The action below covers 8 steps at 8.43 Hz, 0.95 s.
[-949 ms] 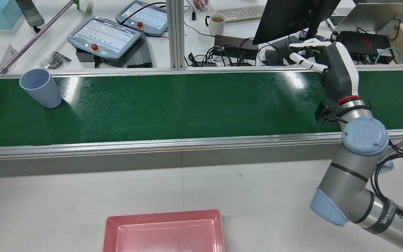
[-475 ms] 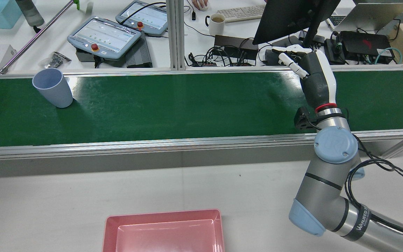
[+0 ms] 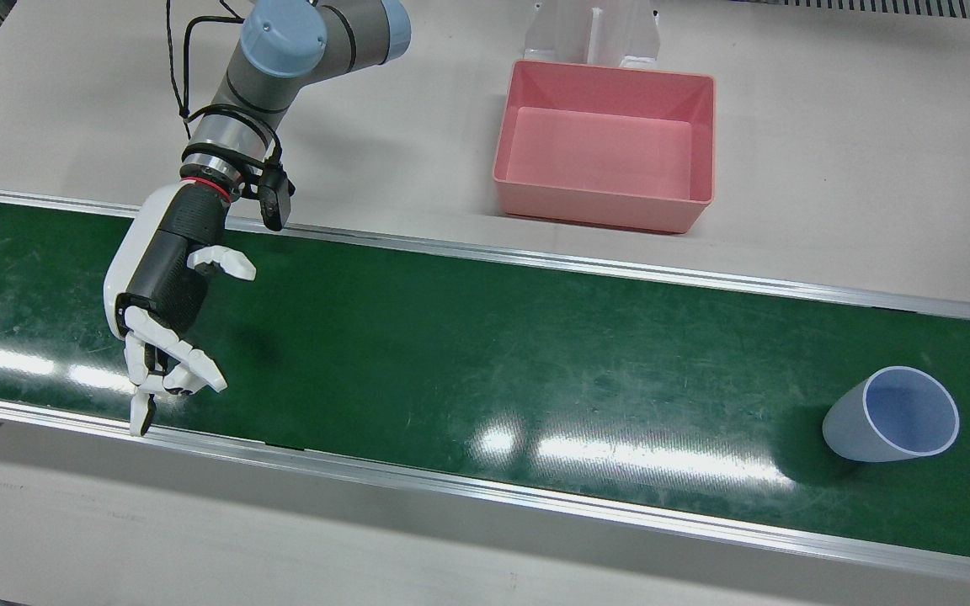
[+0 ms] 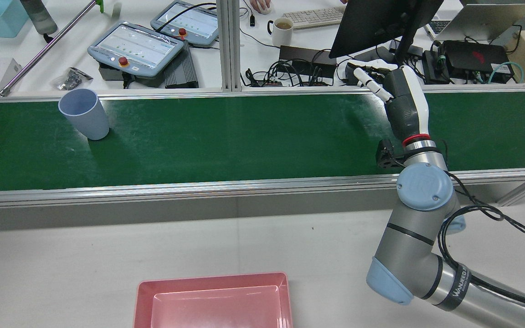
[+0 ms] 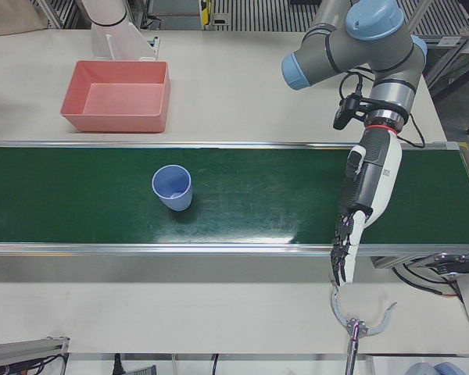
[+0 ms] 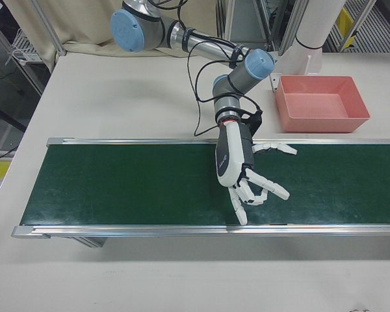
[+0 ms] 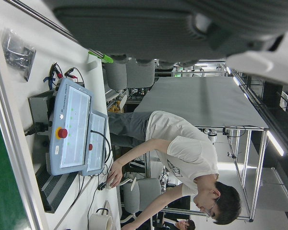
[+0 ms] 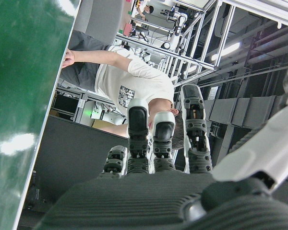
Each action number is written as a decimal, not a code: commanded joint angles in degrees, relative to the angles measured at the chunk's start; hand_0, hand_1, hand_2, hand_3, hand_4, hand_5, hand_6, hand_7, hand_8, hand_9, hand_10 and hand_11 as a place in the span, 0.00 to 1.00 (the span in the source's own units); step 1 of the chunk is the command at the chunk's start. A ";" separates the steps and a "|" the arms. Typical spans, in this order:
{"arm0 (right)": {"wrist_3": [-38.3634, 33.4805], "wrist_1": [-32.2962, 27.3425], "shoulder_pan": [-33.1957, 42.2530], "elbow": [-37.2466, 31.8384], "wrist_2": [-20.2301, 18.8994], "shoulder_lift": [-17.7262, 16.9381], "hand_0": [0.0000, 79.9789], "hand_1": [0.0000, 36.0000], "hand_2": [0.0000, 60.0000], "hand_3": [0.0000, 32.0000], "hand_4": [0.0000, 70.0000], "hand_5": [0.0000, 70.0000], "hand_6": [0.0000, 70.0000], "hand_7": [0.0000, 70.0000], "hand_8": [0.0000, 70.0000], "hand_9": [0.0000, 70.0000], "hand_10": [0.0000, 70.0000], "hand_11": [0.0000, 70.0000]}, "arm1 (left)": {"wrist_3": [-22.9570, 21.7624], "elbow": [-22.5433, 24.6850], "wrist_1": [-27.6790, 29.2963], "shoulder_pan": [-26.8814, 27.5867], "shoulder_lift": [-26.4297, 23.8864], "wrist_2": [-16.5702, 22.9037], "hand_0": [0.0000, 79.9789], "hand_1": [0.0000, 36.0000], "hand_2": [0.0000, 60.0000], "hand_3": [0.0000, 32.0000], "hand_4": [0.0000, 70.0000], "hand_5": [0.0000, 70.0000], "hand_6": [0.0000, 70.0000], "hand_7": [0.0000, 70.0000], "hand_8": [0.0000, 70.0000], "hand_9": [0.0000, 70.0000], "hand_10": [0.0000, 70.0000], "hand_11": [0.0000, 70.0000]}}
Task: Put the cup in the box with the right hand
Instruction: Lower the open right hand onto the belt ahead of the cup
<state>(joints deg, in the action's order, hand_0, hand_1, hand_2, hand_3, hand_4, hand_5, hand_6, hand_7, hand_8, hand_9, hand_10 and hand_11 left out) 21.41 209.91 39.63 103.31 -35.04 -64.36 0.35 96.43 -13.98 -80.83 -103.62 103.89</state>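
The right robot hand (image 3: 167,290) hangs over the green conveyor belt (image 3: 485,353) with its fingers (image 3: 190,370) spread apart and nothing in its grasp. Its fingertips reach the belt's far rail, the edge on the operators' side, while its wrist sits above the rail nearer the robot. In the right-front view the right robot hand (image 6: 237,170) points down the frame, thumb out to one side, palm open.

The cup (image 3: 891,415), pale blue and upright with its mouth open upward, stands on the belt toward the left-arm end, about midway between the two rails. It is well apart from the right robot hand and touches nothing but the belt. In the rear view the cup (image 4: 84,113) sits about midway across the belt, well to the left.

The box (image 3: 605,145), a pink open tray, rests on the white table (image 3: 855,151) just beside the belt's near rail, about midway along the table. Nothing lies in it.

The left robot hand shows only as a blurred dark and white shape (image 7: 182,28) along the top of its own camera view; whether it is open or closed cannot be told. That same view shows a person standing beyond the table.
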 commanded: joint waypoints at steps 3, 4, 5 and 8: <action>-0.49 0.14 0.97 -0.04 -5.55 -1.46 0.20 0.00 0.18 0.20 0.41 0.02 0.39 1.00 0.44 0.79 0.10 0.13 | 0.00 -0.10 0.09 -0.03 0.00 0.00 0.00 0.00 0.00 0.00 0.00 0.00 0.00 0.00 0.00 0.00 0.00 0.00; -0.49 0.23 2.02 0.05 -8.61 -1.90 0.47 0.00 0.00 0.29 0.42 0.03 0.39 1.00 0.44 0.79 0.10 0.13 | 0.00 -0.10 0.09 -0.03 0.00 0.00 0.00 0.00 0.00 0.00 0.00 0.00 0.00 0.00 0.00 0.00 0.00 0.00; -0.66 0.23 2.90 0.49 -9.60 -2.25 0.47 0.00 0.00 0.39 0.35 0.04 0.39 1.00 0.44 0.79 0.09 0.13 | 0.00 -0.10 0.09 -0.03 0.00 0.00 0.00 0.00 0.00 0.00 0.00 0.00 0.00 0.00 0.00 0.00 0.00 0.00; -1.63 0.32 3.35 0.49 -9.70 -2.00 0.57 0.03 0.00 0.51 0.23 0.06 0.37 1.00 0.42 0.77 0.09 0.14 | 0.00 -0.01 0.09 -0.03 0.00 0.00 0.00 0.00 0.00 0.00 0.00 0.00 0.00 0.00 0.00 0.00 0.00 0.00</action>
<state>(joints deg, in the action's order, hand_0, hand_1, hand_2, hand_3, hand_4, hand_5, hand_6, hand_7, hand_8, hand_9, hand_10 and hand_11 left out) 20.15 210.20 42.64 103.82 -44.35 -66.50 0.35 96.38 -13.89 -80.86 -103.62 103.89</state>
